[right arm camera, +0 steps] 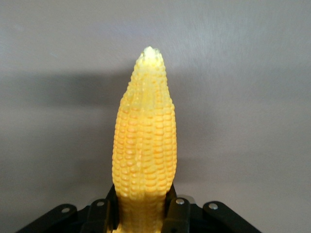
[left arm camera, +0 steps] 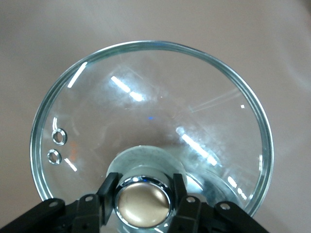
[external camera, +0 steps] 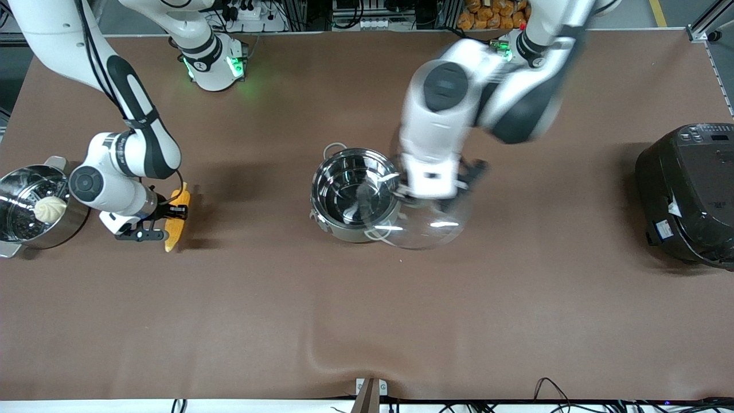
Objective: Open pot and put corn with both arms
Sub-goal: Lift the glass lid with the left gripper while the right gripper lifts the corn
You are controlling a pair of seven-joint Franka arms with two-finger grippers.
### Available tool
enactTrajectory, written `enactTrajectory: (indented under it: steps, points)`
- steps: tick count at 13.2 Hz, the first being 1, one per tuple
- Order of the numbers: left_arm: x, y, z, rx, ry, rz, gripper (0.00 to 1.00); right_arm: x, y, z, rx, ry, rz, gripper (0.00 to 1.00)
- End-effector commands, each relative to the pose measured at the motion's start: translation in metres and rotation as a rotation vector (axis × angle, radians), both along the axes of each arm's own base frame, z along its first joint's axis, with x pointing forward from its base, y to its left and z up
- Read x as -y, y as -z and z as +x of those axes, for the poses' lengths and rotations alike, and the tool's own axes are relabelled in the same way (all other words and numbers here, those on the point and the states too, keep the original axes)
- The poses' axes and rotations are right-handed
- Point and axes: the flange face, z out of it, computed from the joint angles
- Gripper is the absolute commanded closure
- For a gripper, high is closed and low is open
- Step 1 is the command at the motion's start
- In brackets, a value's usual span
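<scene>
The steel pot (external camera: 354, 196) stands open mid-table, with nothing in it. My left gripper (external camera: 434, 192) is shut on the copper-coloured knob (left arm camera: 143, 201) of the glass lid (external camera: 425, 228). It holds the lid tilted beside the pot toward the left arm's end, and the lid's edge overlaps the pot's rim. The lid (left arm camera: 150, 111) fills the left wrist view, with the left gripper (left arm camera: 143, 196) closed round the knob. My right gripper (external camera: 166, 221) is shut on the yellow corn (external camera: 176, 218) near the right arm's end. In the right wrist view the right gripper (right arm camera: 144, 208) grips the corn (right arm camera: 145, 141) at its thick end.
A steel steamer pot (external camera: 17, 229) with a white bun (external camera: 50, 209) stands at the right arm's end, beside the right gripper. A big black rice cooker (external camera: 688, 195) stands at the left arm's end. A brown cloth (external camera: 367, 321) covers the table.
</scene>
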Motion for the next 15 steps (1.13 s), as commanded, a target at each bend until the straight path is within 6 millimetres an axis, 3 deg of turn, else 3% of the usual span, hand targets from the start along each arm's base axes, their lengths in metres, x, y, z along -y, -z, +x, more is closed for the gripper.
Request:
enactTrajectory:
  steps: [1,2,3,4,6,8,11,13,15]
  points:
    - [-0.110,0.027,0.007,-0.090,0.135,0.011,1.00,-0.019,-0.073,0.030,-0.011,0.003,-0.002,0.99]
    - [-0.156,0.042,0.017,-0.108,0.187,0.004,1.00,-0.028,-0.098,0.039,-0.015,0.018,-0.006,0.99]
    - [-0.184,0.057,0.021,-0.128,0.216,0.001,1.00,-0.045,-0.125,0.047,-0.015,0.025,-0.011,0.99]
    - [-0.201,0.074,0.021,-0.145,0.229,-0.001,1.00,-0.066,-0.150,0.052,-0.013,0.043,-0.019,0.99]
    - [-0.233,0.116,0.014,-0.187,0.227,0.002,1.00,-0.128,-0.197,0.055,0.003,0.079,-0.037,0.99]
    - [-0.270,0.160,0.007,-0.173,0.199,-0.005,1.00,-0.195,-0.225,0.044,0.007,0.133,-0.057,0.99]
    - [-0.275,0.215,-0.019,-0.126,0.202,-0.012,1.00,-0.272,-0.231,0.023,0.034,0.198,-0.076,0.98]
    - [-0.290,0.238,-0.034,-0.072,0.195,-0.017,1.00,-0.318,-0.222,0.010,0.062,0.191,-0.067,0.96]
    - [-0.294,0.252,-0.044,-0.029,0.191,-0.022,1.00,-0.351,-0.206,0.000,0.070,0.226,-0.068,0.95]
